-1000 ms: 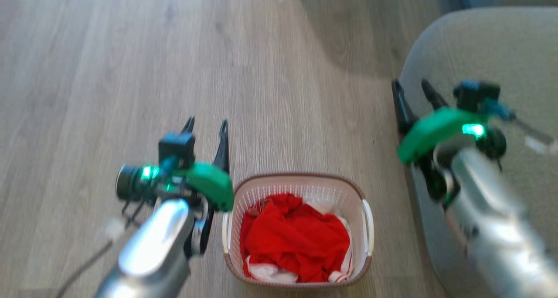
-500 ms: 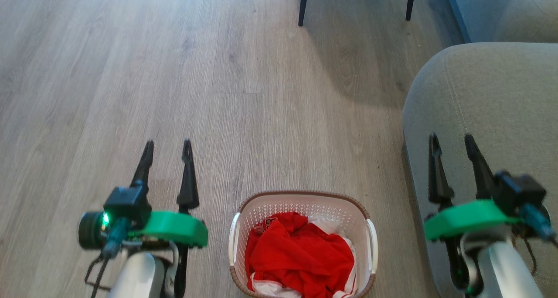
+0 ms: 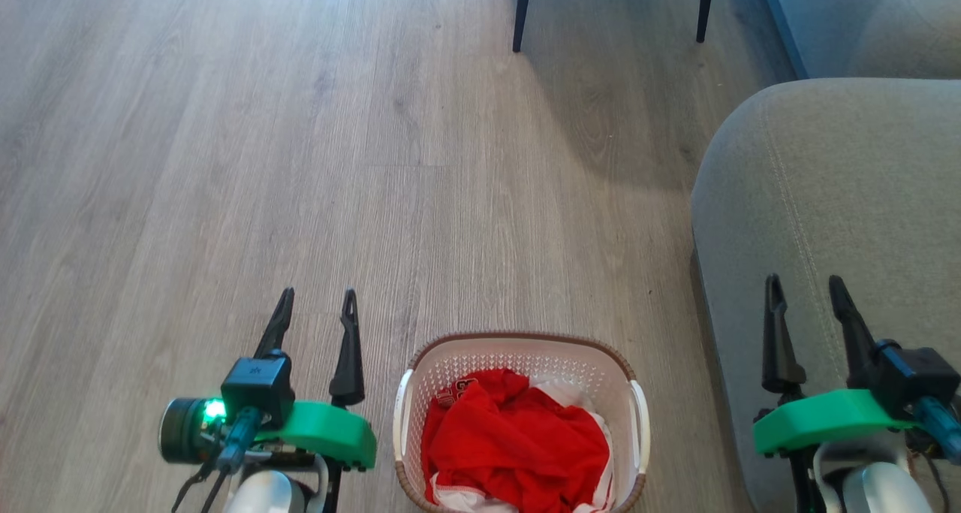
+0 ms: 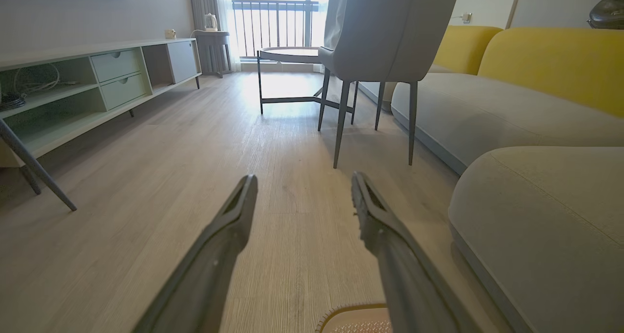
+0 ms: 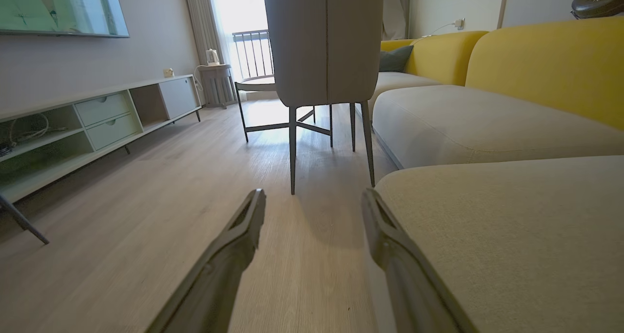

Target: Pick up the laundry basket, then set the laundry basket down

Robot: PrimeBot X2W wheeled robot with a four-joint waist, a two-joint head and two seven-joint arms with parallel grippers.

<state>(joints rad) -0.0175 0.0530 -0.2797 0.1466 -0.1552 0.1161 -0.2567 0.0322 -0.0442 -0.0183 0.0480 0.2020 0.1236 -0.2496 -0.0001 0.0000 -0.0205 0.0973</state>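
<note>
I see laundry basket (image 3: 518, 339) on floor (image 3: 300, 160), low centre, between my claws, set back toward me. Handles (image 3: 403, 411) face one claw each. Left claw (image 3: 317, 294) spread, empty, nearer; right claw (image 3: 803, 280) spread, empty, farther, over sofa (image 3: 826, 197).

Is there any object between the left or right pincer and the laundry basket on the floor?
Nothing visible blocks either. The left pincer, open, is beside the laundry basket with only bare floor between. The right pincer, open, is above the grey sofa seat, whose edge lies near the basket's right handle.
</note>
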